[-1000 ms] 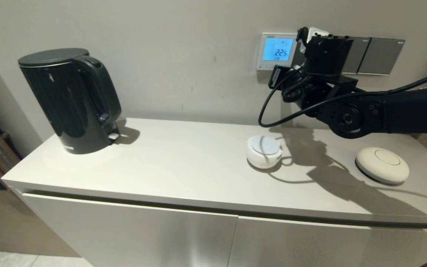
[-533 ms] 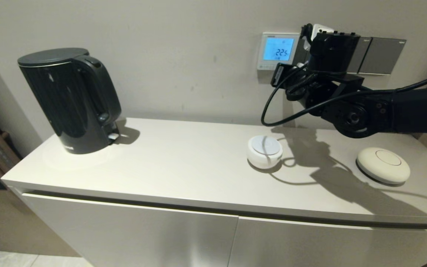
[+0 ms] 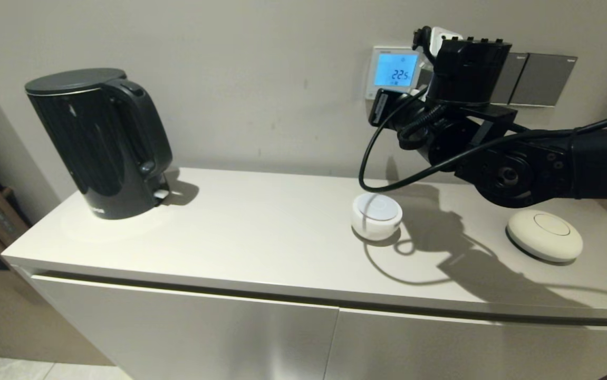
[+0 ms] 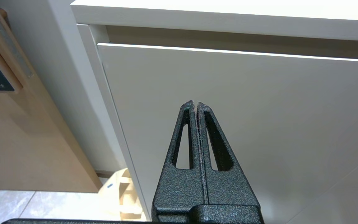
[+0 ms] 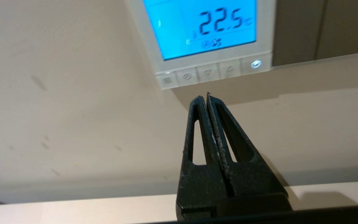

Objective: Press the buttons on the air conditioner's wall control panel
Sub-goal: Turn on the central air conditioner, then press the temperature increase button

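The wall control panel [image 3: 395, 71] is a white-framed thermostat whose blue screen reads 22.5; it also shows in the right wrist view [image 5: 203, 31]. The buttons [image 5: 208, 72] form a pale row under the screen, with a lit power symbol on the end one. My right gripper [image 5: 206, 96] is shut and empty, its tips just below the button strip and near the wall. In the head view my right arm [image 3: 493, 158] reaches to the panel and its wrist hides the fingers. My left gripper [image 4: 196, 104] is shut and empty, parked low in front of the cabinet door.
Dark grey switch plates [image 3: 543, 79] sit right of the panel. On the white cabinet top [image 3: 261, 232] stand a black kettle [image 3: 100, 142] at the left, a white round puck [image 3: 377, 215] below the panel, and a cream round device [image 3: 544, 235]. A cable loops under the wrist.
My right wrist has risen slightly and, in the last half second, shifted left along the wall towards the panel. The screen still reads 22.5.
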You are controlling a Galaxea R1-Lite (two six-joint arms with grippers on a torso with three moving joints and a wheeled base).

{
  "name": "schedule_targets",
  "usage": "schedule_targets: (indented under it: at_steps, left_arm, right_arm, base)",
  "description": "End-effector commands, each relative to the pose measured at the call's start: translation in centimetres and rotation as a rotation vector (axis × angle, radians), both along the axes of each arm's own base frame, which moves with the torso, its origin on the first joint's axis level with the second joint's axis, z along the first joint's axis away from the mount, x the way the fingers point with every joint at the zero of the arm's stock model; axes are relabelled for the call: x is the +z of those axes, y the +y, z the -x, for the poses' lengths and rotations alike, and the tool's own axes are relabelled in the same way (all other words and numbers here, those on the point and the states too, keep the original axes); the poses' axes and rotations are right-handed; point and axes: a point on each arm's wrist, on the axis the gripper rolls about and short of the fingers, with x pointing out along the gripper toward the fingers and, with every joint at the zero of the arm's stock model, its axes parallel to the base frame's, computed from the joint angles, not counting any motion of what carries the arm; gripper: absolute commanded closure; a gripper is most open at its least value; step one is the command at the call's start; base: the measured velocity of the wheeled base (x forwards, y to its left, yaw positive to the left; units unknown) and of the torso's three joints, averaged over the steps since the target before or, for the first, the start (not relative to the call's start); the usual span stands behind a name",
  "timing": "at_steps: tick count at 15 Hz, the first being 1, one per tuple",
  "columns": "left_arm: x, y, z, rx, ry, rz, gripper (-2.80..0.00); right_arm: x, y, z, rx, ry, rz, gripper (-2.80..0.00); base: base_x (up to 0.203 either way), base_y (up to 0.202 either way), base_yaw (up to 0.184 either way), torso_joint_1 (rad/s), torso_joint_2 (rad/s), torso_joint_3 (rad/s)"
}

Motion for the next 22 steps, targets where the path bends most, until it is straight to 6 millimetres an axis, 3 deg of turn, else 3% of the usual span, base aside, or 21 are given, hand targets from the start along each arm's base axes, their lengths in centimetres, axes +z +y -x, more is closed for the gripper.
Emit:
schedule_targets:
  at_steps: [1,6,10,22]
  left_arm:
    - [0.0,0.0,0.0,0.0,0.0,0.0,0.0]
    - [0.0,0.0,0.0,-0.001,0.001,0.0,0.0]
    - [0.0,0.0,0.0,0.0,0.0,0.0,0.0]
    - [0.0,0.0,0.0,0.001,-0.001,0.0,0.0]
  right_arm:
    - [-0.5,0.1,-0.9,-0.011,0.004,0.0,0.0]
    - [-0.8,0.0,-2.2,-0.028,-0.006,-0.009,0.0]
    - [-0.7,-0.1,-2.9,-0.063,-0.11,0.005,0.0]
    - [-0.8,-0.4,-2.4,-0.073,-0.095,0.037,0.0]
  base:
    - [0.0,0.0,0.0,0.0,0.0,0.0]
    - [0.0,0.0,0.0,0.0,0.0,0.0]
    - [0.0,0.0,0.0,0.0,0.0,0.0]
    - [0.0,0.0,0.0,0.0,0.0,0.0]
